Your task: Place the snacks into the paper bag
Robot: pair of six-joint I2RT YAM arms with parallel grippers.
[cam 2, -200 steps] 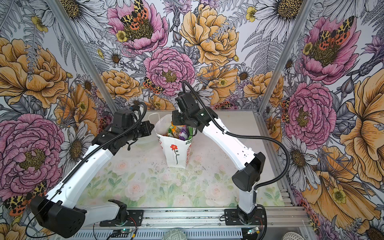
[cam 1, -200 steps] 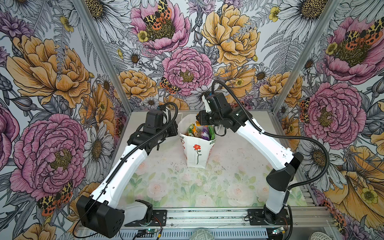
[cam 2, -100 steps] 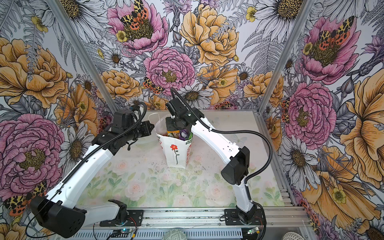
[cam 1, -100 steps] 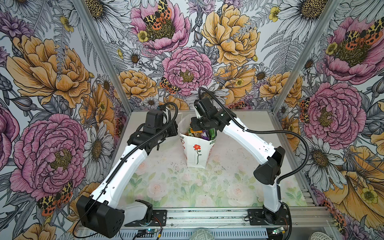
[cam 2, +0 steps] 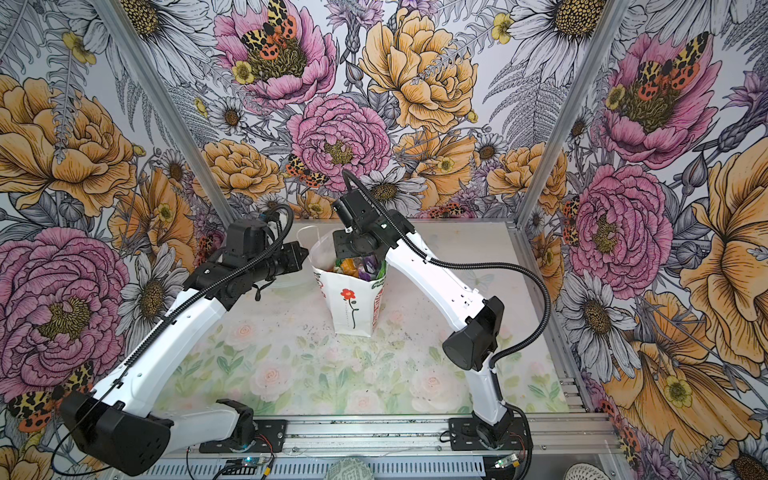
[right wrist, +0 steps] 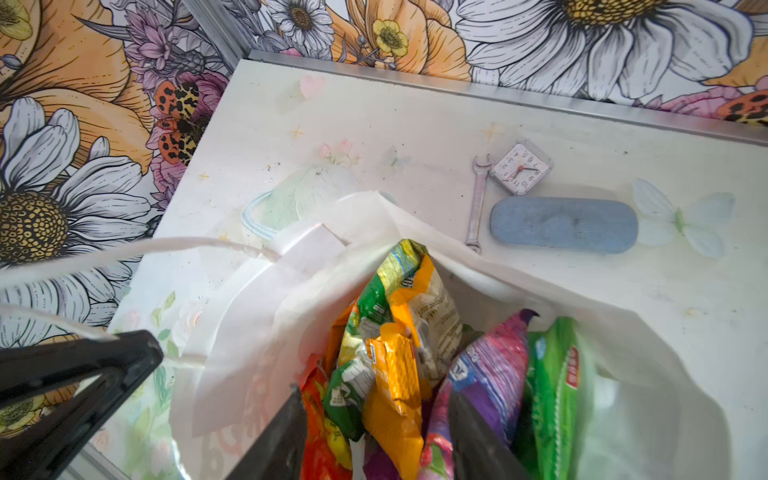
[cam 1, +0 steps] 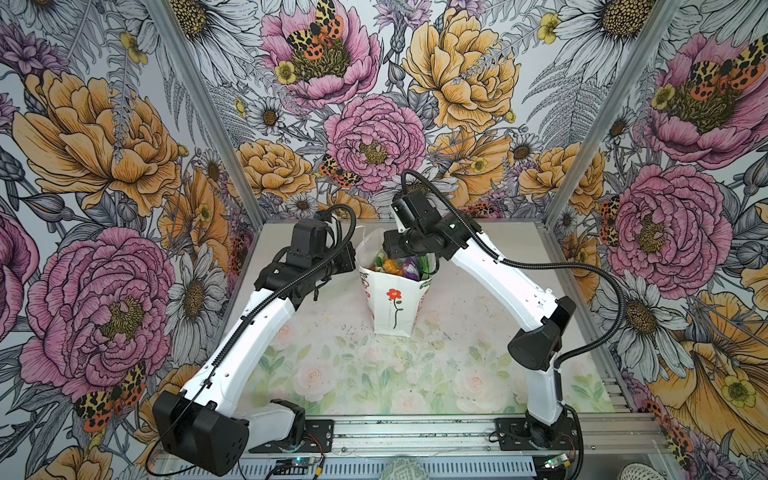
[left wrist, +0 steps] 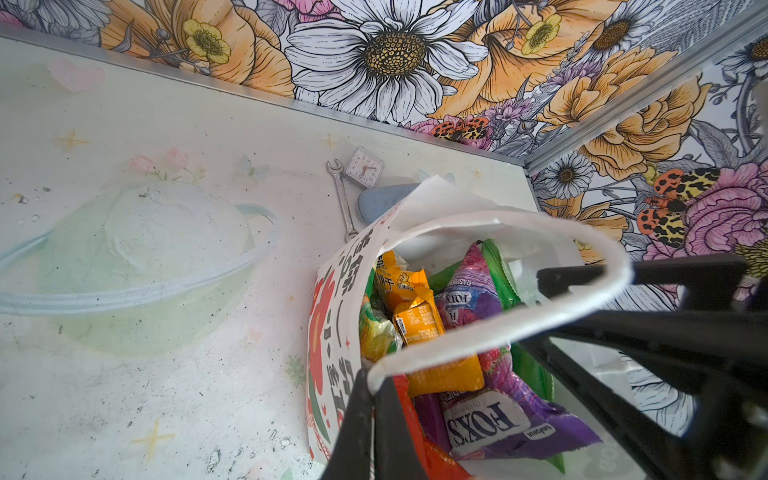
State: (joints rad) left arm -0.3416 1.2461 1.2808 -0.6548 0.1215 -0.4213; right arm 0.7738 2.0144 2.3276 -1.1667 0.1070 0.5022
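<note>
Black left claw point(left wrist: 372, 384) is pinched tight on the paper bag's point(cam 1: 392, 303) white handle. The right claw point(right wrist: 376, 392), jaws half-spread, hovers above the snacks point(left wrist: 469, 299), clamping none. The white bag stands upright mid-tabletop point(cam 1: 374, 374), brimming with green, purple and orange.
</note>
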